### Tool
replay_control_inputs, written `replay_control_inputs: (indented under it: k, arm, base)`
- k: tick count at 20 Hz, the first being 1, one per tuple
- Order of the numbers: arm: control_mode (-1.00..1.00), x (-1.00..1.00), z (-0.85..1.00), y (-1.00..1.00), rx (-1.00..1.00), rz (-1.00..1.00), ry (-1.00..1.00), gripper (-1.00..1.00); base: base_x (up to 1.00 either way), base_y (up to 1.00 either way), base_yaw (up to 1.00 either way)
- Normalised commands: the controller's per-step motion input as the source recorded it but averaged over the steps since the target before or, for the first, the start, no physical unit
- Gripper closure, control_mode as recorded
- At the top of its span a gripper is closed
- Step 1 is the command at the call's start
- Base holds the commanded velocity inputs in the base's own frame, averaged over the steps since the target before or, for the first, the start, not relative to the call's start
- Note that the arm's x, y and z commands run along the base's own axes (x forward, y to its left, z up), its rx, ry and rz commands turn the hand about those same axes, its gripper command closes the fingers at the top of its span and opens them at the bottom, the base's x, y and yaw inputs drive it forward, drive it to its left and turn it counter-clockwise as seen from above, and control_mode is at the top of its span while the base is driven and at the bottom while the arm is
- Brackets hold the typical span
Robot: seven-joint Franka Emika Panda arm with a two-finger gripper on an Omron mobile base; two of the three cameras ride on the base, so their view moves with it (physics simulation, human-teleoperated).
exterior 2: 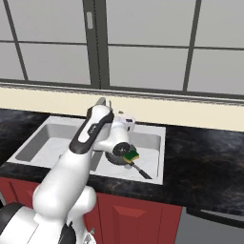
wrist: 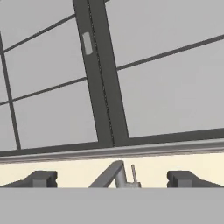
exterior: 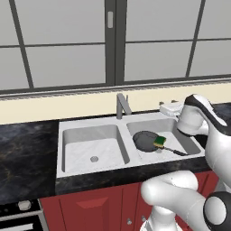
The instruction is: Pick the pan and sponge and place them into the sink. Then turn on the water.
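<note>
The black frying pan (exterior: 144, 140) lies in the right basin of the double sink (exterior: 92, 126), the yellow-and-green sponge (exterior: 159, 142) resting on its rim near the handle. The gripper (wrist: 112, 179) faces the window (wrist: 153, 65) — fingers (wrist: 41, 178) spread wide, holding nothing — with the grey faucet (wrist: 111, 175) between them.

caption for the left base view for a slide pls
Pan and sponge lie in the right basin of the sink; faucet dry.
</note>
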Motion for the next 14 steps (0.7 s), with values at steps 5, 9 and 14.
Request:
replay_control_inputs:
  k: [5, 9, 14]
  arm:
    - [-1.0, 0.06, -0.07, 0.03, 0.03, 0.0, -0.07, -1.0]
    - [-1.0, 0.01, 0.1, 0.14, -0.03, -0.02, -0.06, -1.0]
    - [-1.0, -0.01, 0.2, 0.05, -0.05, -0.06, 0.01, -1.0]
  base:
    - [0.0, 0.0, 0.0]
    - [0.0, 0.0, 0.0]
    - [0.0, 0.0, 0.0]
